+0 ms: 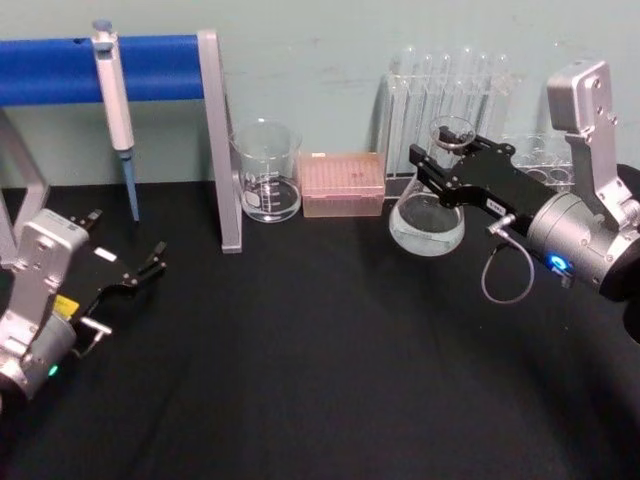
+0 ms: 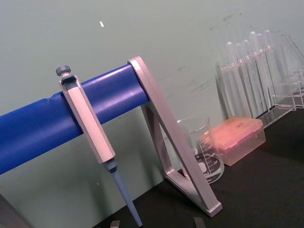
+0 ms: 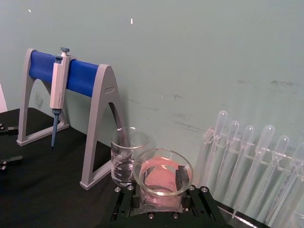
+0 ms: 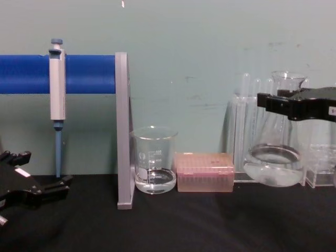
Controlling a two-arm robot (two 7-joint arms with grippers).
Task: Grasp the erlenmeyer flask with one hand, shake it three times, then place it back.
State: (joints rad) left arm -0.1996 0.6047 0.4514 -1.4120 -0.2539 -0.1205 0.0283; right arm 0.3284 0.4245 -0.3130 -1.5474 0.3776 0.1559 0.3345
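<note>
Gripping the erlenmeyer flask by its neck, the right gripper has both black fingers closed on the glass just under the flared rim. The flask is held upright above the back right of the black table. A shallow pool of clear liquid lies in its wide base. From the chest view the base hangs low over the table, but it does not touch the cloth. To its left, a graduated glass beaker also holds a little clear liquid. A pink pipette tip box sits between the two vessels, just beside the beaker and near the flask. Close behind the flask a clear rack holds a row of upright test tubes, so there is little room at the back. A pipette hangs from the blue bar of a grey stand at the far left. The left gripper hovers above the table at the front left with its fingers spread apart, well away from the glassware. Between the arms, the front half of the table lies bare
</note>
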